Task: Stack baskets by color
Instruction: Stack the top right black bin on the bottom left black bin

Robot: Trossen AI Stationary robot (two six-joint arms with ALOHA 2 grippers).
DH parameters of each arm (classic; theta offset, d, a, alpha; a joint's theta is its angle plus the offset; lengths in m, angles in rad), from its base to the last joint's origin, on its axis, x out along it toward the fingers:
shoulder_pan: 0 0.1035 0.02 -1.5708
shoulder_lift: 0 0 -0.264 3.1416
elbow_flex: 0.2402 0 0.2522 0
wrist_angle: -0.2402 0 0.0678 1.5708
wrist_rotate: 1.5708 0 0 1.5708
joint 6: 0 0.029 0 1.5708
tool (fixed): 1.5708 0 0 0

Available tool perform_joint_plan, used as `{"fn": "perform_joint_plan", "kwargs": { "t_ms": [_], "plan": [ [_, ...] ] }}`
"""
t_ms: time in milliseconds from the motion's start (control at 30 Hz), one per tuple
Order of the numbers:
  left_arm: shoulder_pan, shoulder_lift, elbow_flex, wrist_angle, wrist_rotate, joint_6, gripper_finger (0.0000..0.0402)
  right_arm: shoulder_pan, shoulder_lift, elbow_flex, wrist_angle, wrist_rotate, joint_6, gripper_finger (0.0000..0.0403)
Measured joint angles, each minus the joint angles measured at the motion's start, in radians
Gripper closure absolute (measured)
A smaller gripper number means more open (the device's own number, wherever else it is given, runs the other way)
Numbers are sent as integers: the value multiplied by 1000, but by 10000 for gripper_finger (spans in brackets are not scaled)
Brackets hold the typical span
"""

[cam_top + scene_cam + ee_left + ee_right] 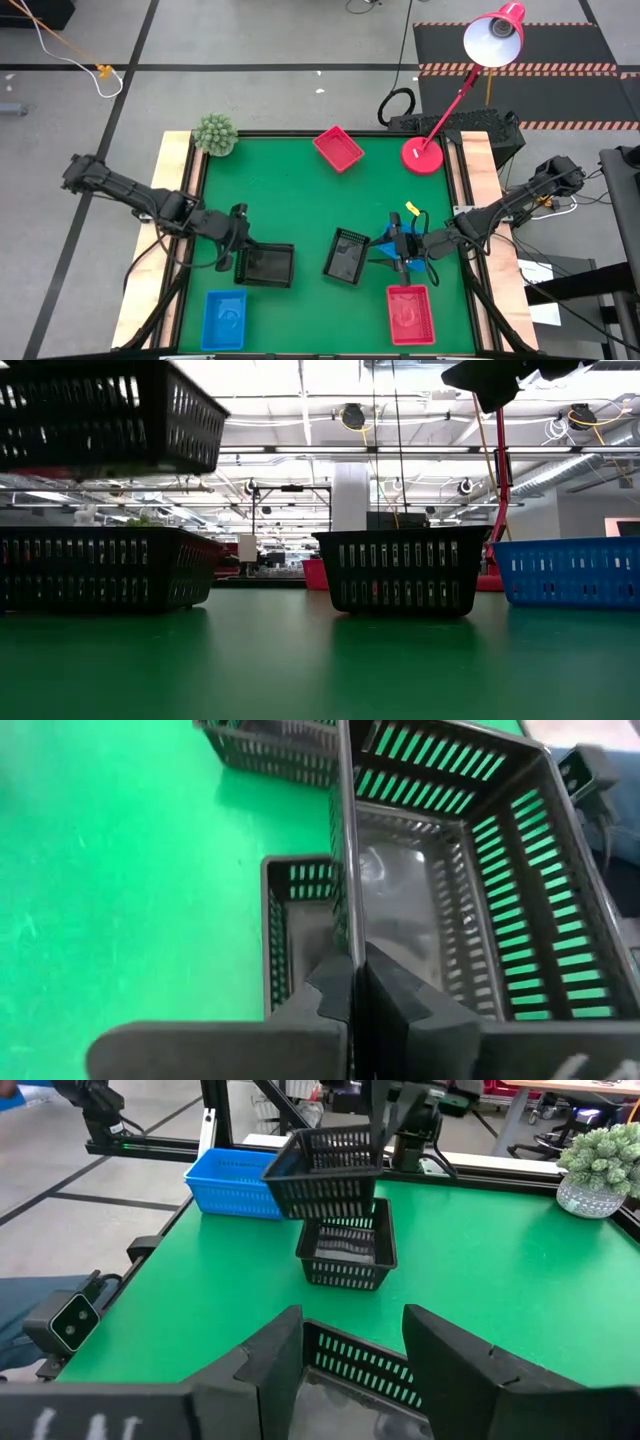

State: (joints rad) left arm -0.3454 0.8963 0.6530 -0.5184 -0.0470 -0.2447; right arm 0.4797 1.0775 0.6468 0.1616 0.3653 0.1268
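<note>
My left gripper (240, 252) is shut on a black basket (270, 264), which hangs in the air (100, 415) over a second black basket (100, 568) standing on the green mat. That lower basket also shows in the left wrist view (300, 920). A third black basket (348, 255) stands at mid-table. My right gripper (350, 1350) is open just to the right of it and touches nothing. A blue basket (384, 249) shows partly beneath that gripper. Farther off lie another blue basket (223, 318) and two red baskets (338, 148) (411, 313). My left gripper pinches the lifted basket's far wall at its rim (349, 945), one finger inside the basket and one outside. The fingers slant down from the table's left. The basket hangs clear and roughly level, above the lower black basket.
A small potted plant (214, 134) stands at the far left corner. A red desk lamp's base (423, 155) stands at the far right. A red basket stands on the mat's far part between them.
</note>
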Motion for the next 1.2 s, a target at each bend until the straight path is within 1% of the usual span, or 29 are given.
{"fn": "perform_joint_plan", "kwargs": {
  "t_ms": [133, 267, 367, 567, 700, 867, 1067, 1200],
  "plan": [
    [55, 0, -23, 1, 59, 8, 394, 0, 0, 0, 0, 0, 0, 236],
    [96, 0, -40, 2, 80, 36, 389, 0, 0, 0, 0, 0, 0, 236],
    [123, 0, -51, 5, 96, 50, 395, 0, 0, 0, -1, 0, 0, 236],
    [160, 0, -110, 76, 150, 54, 387, 0, 0, 0, -1, 0, 0, 236],
    [174, 0, -146, 116, 178, 57, 395, 0, 0, 0, -2, -1, 0, 236],
    [187, 0, -169, 125, 181, 57, 386, 0, 0, 0, -2, -1, -4, 236],
    [191, 0, -169, 128, 181, 52, 395, 0, 0, 0, -2, -1, -4, 236],
    [191, 0, -169, 126, 179, 36, 381, 0, 0, 0, -2, -1, -4, 236]
  ]
}}
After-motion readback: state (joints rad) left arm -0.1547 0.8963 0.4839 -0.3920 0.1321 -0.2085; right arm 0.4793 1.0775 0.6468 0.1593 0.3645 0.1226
